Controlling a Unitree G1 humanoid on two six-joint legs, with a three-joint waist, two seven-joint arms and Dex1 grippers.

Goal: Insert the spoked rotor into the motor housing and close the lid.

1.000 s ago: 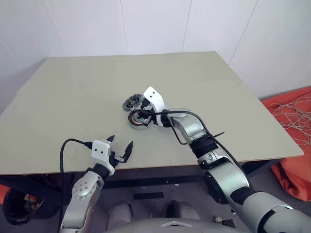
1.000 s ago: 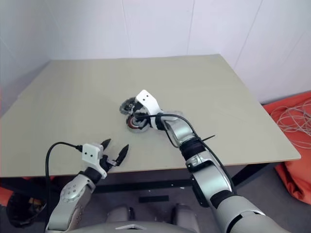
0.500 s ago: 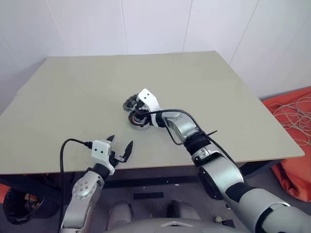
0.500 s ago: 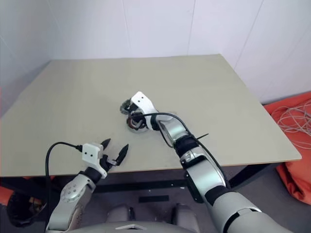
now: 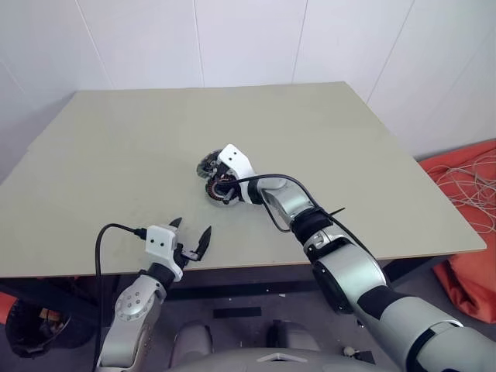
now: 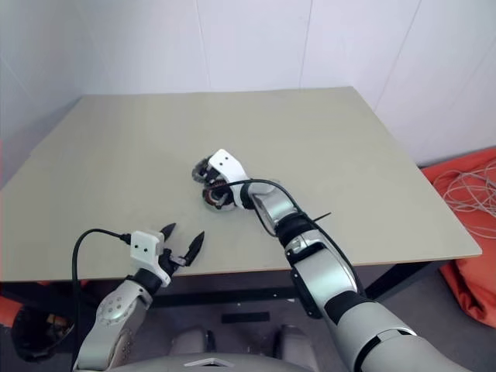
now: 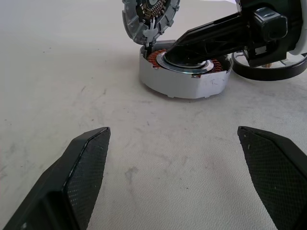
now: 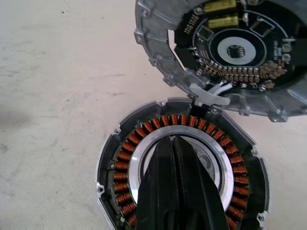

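Resting pressed-together in the silver hub of the round copper-wound motor housing (image 8: 180, 177), the right gripper (image 8: 173, 143) is nearest; the black-rimmed spoked rotor (image 7: 273, 67) lies just right; the left gripper (image 5: 191, 239) stands spread, well nearer.

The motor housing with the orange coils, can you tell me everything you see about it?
The motor housing is a round grey metal case lying flat on the table, open on top. Inside runs a ring of copper-orange coils around a shiny silver hub. The right end effector, shut, pokes into that hub. The lid stands tilted at its far edge, joined by white wires.
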